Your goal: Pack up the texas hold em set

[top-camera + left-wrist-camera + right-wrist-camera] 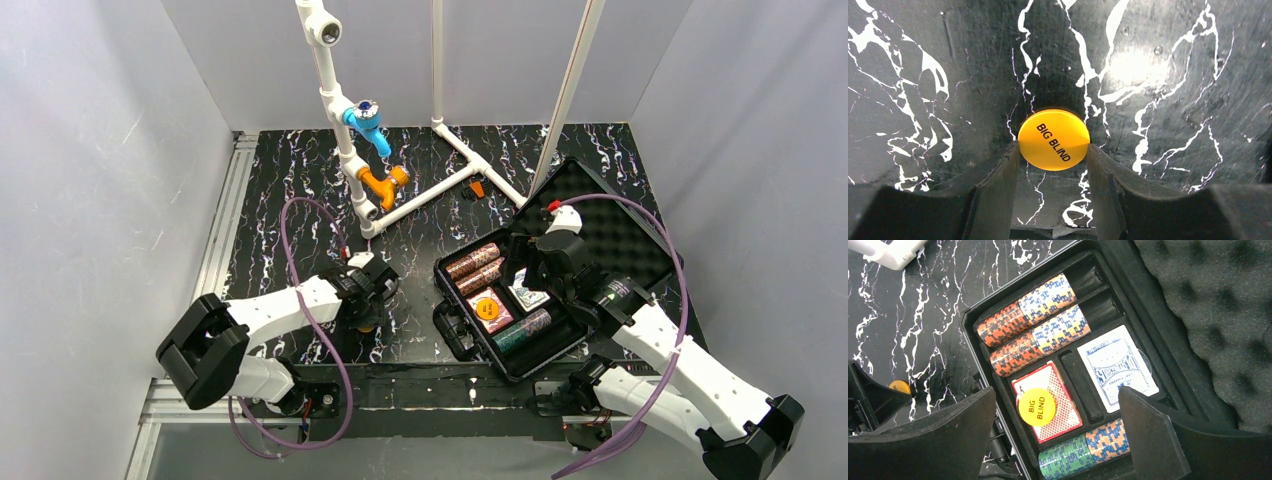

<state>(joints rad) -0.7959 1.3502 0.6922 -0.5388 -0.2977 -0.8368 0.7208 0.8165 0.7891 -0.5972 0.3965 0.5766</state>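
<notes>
The black case (452, 325) lies open at the right, its foam-lined lid (1218, 315) tipped back. Inside lie two red-brown chip rolls (1033, 322), a green roll (1083, 447), a red card deck (1053, 377) with an orange "BIG BLIND" disc (1037, 406) on it, and a blue deck (1115, 367). My right gripper (1057, 390) hovers open over the case. On the marbled table left of the case lies a second orange disc (1053, 140). My left gripper (1053, 150) is low on the table, its fingertips (1015, 152) pressed against both sides of this disc.
A white pipe frame (345, 150) with blue and orange fittings stands at the back of the table, its bars reaching toward the case lid. Grey walls close in left, right and behind. An aluminium rail (225, 200) runs along the table's left edge.
</notes>
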